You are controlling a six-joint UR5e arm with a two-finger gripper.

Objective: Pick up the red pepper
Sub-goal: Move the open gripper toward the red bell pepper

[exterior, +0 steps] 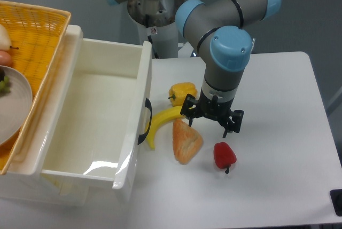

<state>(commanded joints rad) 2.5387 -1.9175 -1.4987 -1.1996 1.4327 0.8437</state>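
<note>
The red pepper (pixel 224 155) lies on the white table, glossy, with its dark stem pointing toward the front edge. My gripper (pixel 212 118) hangs just behind and a little left of it, above the table, with its black fingers spread apart and nothing between them. The orange-tan bread wedge (pixel 186 141) lies to the left of the pepper, under the gripper's left side.
A yellow bell pepper (pixel 182 93) and a banana (pixel 160 123) lie left of the gripper. A large white bin (pixel 140 87) with a black handle stands at the left. A yellow wicker basket (pixel 37 18) with a grey plate (pixel 16 106) sits beyond it.
</note>
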